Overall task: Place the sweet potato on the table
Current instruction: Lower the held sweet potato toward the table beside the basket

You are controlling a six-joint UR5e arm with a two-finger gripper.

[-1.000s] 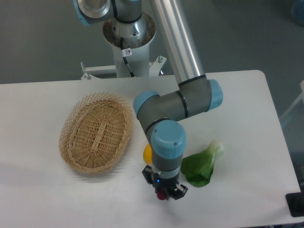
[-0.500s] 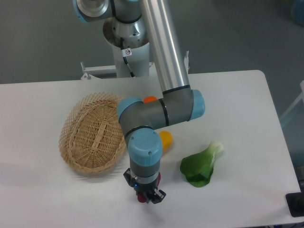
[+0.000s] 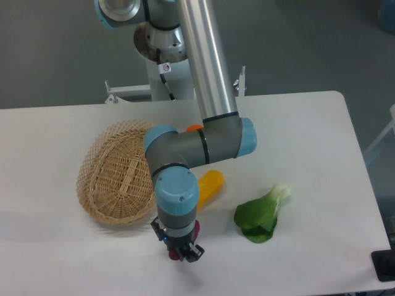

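My gripper (image 3: 180, 253) hangs low over the front of the white table (image 3: 308, 135), just right of the basket's near end. It is shut on the sweet potato (image 3: 197, 229), a purple-magenta tuber whose end shows beside the wrist and between the fingers. Most of the sweet potato is hidden by the wrist. I cannot tell whether it touches the tabletop.
An oval wicker basket (image 3: 120, 176) lies left of the gripper. A yellow-orange oblong vegetable (image 3: 208, 185) sits just behind the wrist. A round orange fruit (image 3: 194, 129) peeks out behind the forearm. A leafy green (image 3: 262, 214) lies to the right.
The arm has carried the sweet potato leftward along the front of the table, from beside the leafy green to near the basket. The yellow vegetable is now uncovered.
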